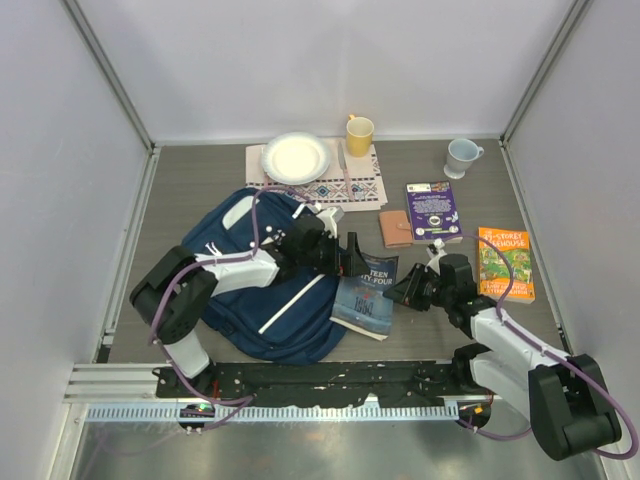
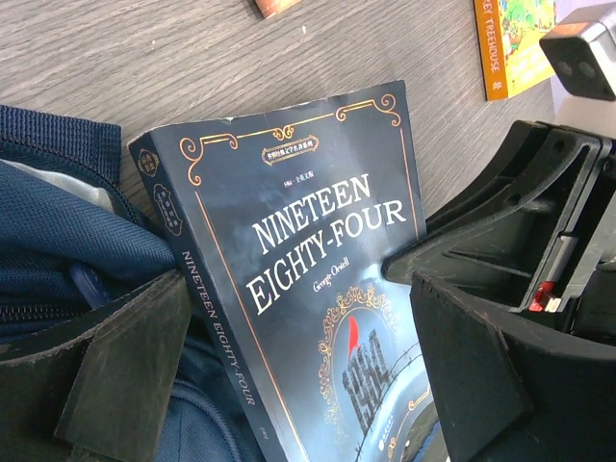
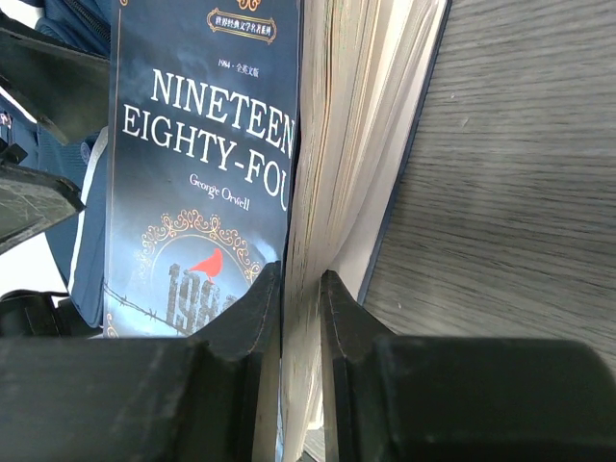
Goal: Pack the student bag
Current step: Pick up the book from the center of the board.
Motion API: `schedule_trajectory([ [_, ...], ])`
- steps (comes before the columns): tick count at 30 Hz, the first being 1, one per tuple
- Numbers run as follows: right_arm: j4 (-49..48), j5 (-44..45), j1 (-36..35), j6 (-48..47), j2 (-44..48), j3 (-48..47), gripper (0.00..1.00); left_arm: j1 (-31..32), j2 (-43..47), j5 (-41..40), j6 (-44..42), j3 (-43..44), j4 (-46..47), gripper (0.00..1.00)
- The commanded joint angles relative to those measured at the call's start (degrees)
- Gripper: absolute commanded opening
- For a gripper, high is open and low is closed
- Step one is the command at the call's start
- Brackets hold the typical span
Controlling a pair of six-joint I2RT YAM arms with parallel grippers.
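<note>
Grey wood-grain tabletop (image 1: 200,190) is enclosed by pale walls on three sides. The student bag (image 1: 235,225), a large navy blue fabric backpack with a white stripe, is laid flat left of centre, just ahead of the left arm's base. Behind it, a patterned woven placemat (image 1: 345,185) is spread near the back wall.

A dark blue paperback titled "Nineteen Eighty-Four" (image 1: 368,295) is propped at a tilt, its spine side against the bag's right edge. The left claw (image 2: 289,318) is spread wide above this book, with one finger (image 2: 125,366) over the bag fabric and the other beside the cover; contact cannot be told. The right claw (image 3: 298,308) is clamped on the book's open edge, where the front cover is pinched between its fingers (image 3: 255,318); how many pages are caught cannot be told.

An orange illustrated paperback (image 1: 505,263) is seen to the right, with a purple paperback (image 1: 433,210) behind it. A round white plate (image 1: 296,157) is set on the placemat. A yellow mug (image 1: 359,134) is placed at the placemat's back edge, and a pale mug (image 1: 461,156) well to its right. A small brown wallet-like item (image 1: 396,227) lies touching the purple paperback's left side.
</note>
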State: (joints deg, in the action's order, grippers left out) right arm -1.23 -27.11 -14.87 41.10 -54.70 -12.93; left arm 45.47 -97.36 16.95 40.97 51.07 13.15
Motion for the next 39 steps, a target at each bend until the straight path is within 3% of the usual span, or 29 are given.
schedule_trajectory([
  [1, -5.7, -0.8, -1.2, -0.9, 0.6, 0.7, 0.01, 0.3, -3.3, 2.9, 1.7, 0.3, -3.3, 0.99],
  [5, -6.5, -0.2, -1.6, -2.0, 0.6, 1.6, 0.01, 0.3, -3.7, 0.7, 1.7, 1.3, -6.8, 1.00],
  [13, -13.9, 0.7, -1.7, 1.2, 11.1, 7.6, 0.01, 0.3, -6.2, 3.3, 2.4, 2.8, -6.6, 0.98],
  [19, -14.2, -0.1, -1.7, 1.5, 17.1, 8.6, 0.01, 0.3, -5.7, 5.9, 2.2, 2.6, -4.1, 0.83],
  [22, -15.8, -2.0, -1.7, 1.5, 16.6, 9.0, 0.01, 0.4, -5.4, 7.0, 2.0, 2.5, -2.8, 0.67],
  [25, -17.7, -3.6, -1.7, 1.4, 15.2, 9.3, 0.01, 0.3, -4.3, 7.5, 1.9, 2.0, -1.4, 0.61],
  [27, -18.4, -4.0, -1.7, 1.0, 14.1, 9.2, 0.01, 0.3, -3.8, 7.7, 1.8, 1.8, -0.6, 0.65],
  [29, -18.6, -5.0, -1.7, -0.2, 12.9, 8.4, 0.01, 0.4, -3.1, 8.5, 1.8, 1.4, 1.0, 0.77],
  [33, -19.0, -7.2, -1.7, -1.6, 11.0, 7.1, 0.01, 0.4, -2.2, 11.8, 1.8, 1.1, 4.2, 0.79],
  [36, -19.7, -8.0, -1.7, -1.5, 10.3, 6.3, 0.01, 0.4, -1.9, 13.8, 1.8, 1.3, 5.9, 0.72],
  [37, -20.2, -8.0, -1.7, -1.4, 10.2, 6.1, 0.01, 0.4, -1.7, 14.0, 1.7, 1.3, 6.2, 0.60],
  [39, -20.4, -8.0, -1.7, -1.2, 10.4, 6.0, 0.01, 0.3, -1.5, 13.9, 1.7, 1.4, 5.7, 0.47],
])
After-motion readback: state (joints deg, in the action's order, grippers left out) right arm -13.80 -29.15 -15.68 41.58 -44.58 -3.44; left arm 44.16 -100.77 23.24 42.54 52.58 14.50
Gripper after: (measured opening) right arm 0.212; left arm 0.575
